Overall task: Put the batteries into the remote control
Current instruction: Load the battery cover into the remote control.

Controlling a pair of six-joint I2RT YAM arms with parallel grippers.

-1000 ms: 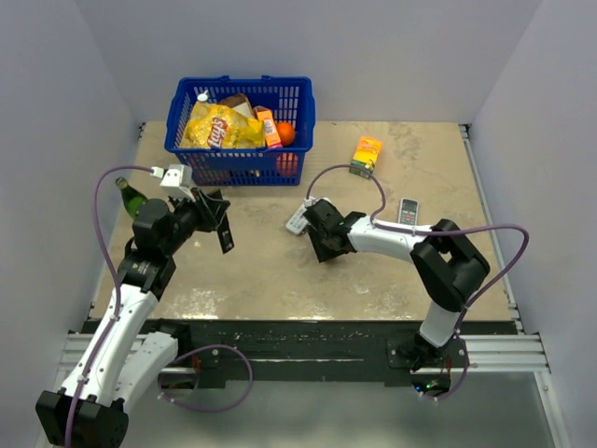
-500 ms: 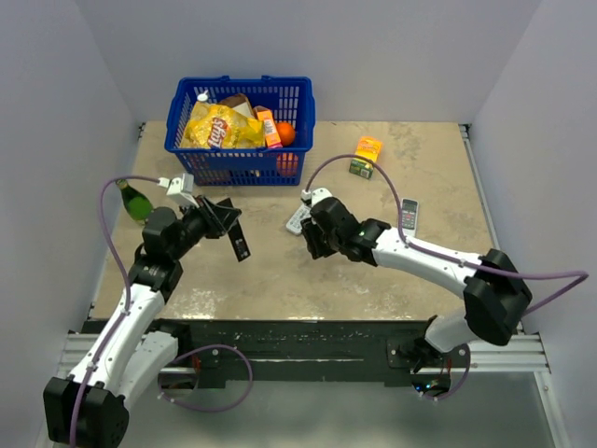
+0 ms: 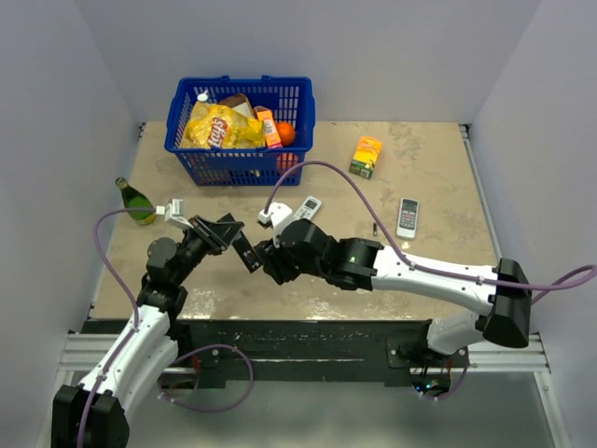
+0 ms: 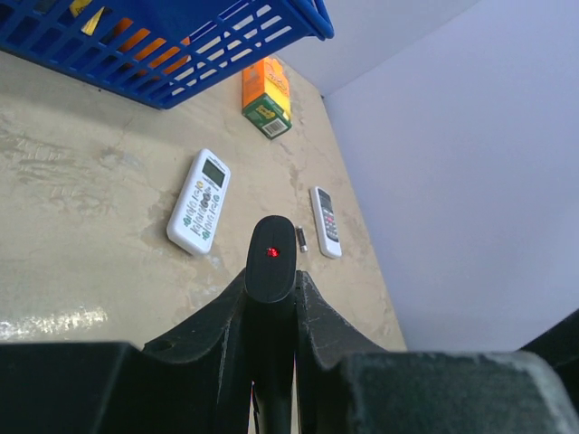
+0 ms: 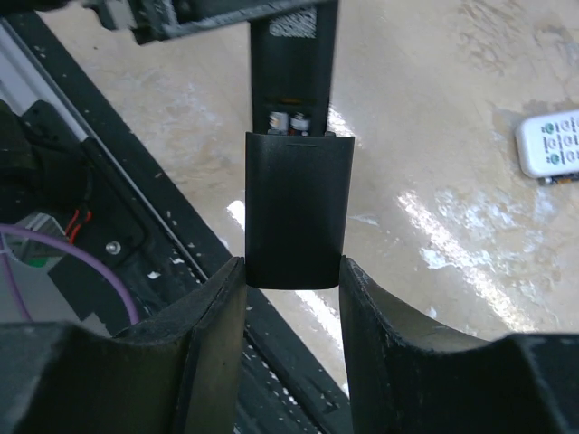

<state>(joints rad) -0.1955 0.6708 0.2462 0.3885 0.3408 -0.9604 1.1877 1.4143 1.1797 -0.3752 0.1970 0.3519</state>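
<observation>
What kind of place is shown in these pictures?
Probably a robot test cell, not a home: plain grey walls enclose the table, the arms are bolted to a metal rail, and a blue basket holds grocery props.

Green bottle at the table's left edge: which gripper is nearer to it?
Left. The left gripper, shut on the remote control, is to the right of the green bottle. The right gripper, holding the battery cover, lies farther right, beyond the remote control.
</observation>
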